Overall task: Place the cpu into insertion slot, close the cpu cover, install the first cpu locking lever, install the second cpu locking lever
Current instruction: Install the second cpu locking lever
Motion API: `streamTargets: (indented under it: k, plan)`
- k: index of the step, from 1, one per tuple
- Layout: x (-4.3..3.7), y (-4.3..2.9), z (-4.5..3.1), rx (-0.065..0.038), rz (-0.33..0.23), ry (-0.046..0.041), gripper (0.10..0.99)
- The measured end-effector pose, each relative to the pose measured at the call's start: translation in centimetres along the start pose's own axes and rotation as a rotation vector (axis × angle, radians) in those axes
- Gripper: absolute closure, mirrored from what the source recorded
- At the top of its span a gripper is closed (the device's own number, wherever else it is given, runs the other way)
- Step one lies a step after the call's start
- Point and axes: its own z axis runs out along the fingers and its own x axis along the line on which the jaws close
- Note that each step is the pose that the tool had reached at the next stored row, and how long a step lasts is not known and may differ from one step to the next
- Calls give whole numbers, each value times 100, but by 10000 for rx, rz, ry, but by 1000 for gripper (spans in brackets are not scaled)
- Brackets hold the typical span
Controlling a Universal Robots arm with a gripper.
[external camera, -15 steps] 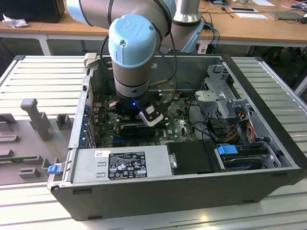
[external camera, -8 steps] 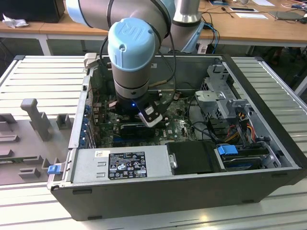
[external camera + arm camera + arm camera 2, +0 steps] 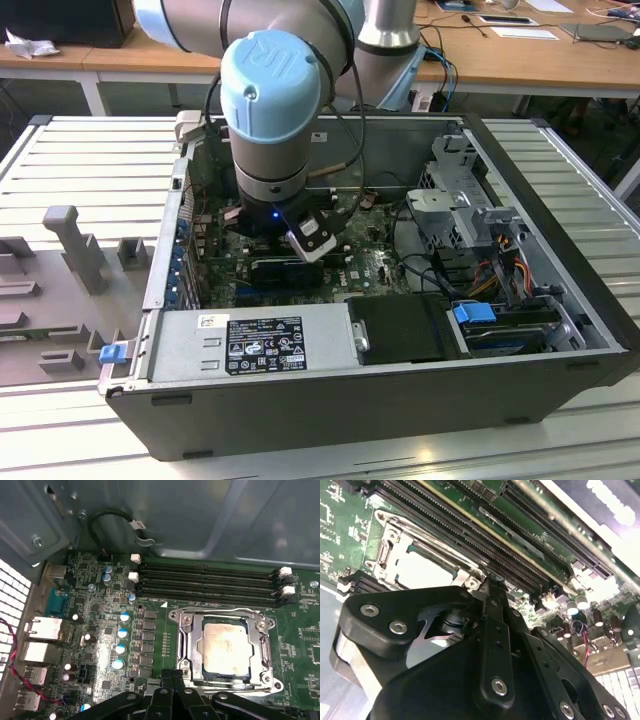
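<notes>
The cpu [image 3: 225, 647] lies flat in the insertion slot [image 3: 267, 682], its silvery top showing through the cut-out of the cpu cover [image 3: 187, 647]. The cover lies down over it. A thin metal lever [image 3: 220, 611] runs along the socket edge nearest the memory slots; whether it is latched I cannot tell. My gripper [image 3: 173, 676] is shut with nothing between the fingers, its tips at the socket's corner. In the second wrist view the gripper [image 3: 489, 584] sits just beside the cover [image 3: 387, 555] and the cpu [image 3: 422, 570]. In the exterior view the gripper [image 3: 305, 245] is low inside the computer case.
Long black memory slots [image 3: 205, 580] run beside the socket. A row of capacitors [image 3: 121, 632] and rear ports [image 3: 42, 630] stand on its other side. The case wall [image 3: 210, 520] and a looped cable [image 3: 117, 522] are behind. A power supply [image 3: 250, 345] and drive cage [image 3: 470, 215] crowd the case.
</notes>
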Motion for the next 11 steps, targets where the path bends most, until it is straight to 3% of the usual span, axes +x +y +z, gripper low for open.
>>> streamTargets:
  k: [4,11]
  plan:
    - [-4,36,-100,-5,9,24,980]
    - [-8,75,-205,-11,26,72,980]
